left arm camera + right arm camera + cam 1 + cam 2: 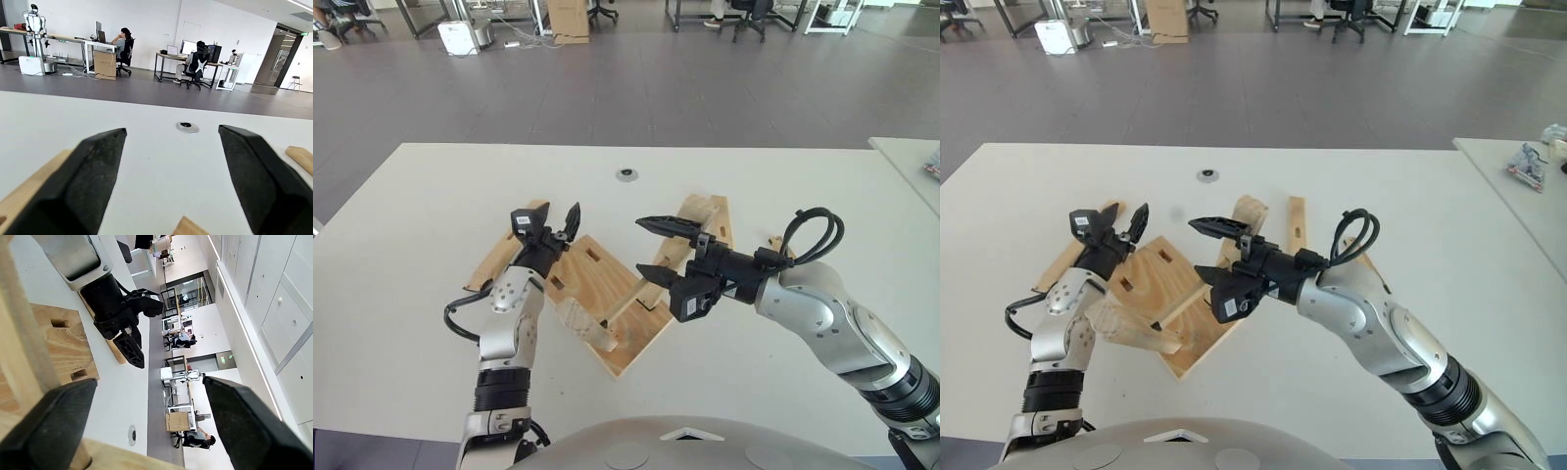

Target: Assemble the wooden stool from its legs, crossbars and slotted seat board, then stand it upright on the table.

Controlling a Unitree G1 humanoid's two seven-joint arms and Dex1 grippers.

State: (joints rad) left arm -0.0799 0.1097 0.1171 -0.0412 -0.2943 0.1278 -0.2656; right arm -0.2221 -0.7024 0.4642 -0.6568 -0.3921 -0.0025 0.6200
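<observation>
The square slotted seat board [597, 279] lies flat on the white table [431, 186], turned like a diamond. A thick leg [585, 323] stands up at its near corner, and a thin crossbar [628, 302] slants over its right side. My left gripper [548, 219] hovers open over the board's far-left corner, with nothing between its fingers [83, 186]. My right gripper [656, 251] is open above the board's right corner, its lower finger beside the crossbar [19, 357]. The right wrist view also shows the left gripper [128, 319] over the board [63, 347].
One loose leg [497, 257] lies left of the board. Two more loose wooden pieces [707, 221] lie apart behind the right gripper. A round cable grommet [626, 174] sits in the tabletop farther back. A second table's corner [911, 157] is at the far right.
</observation>
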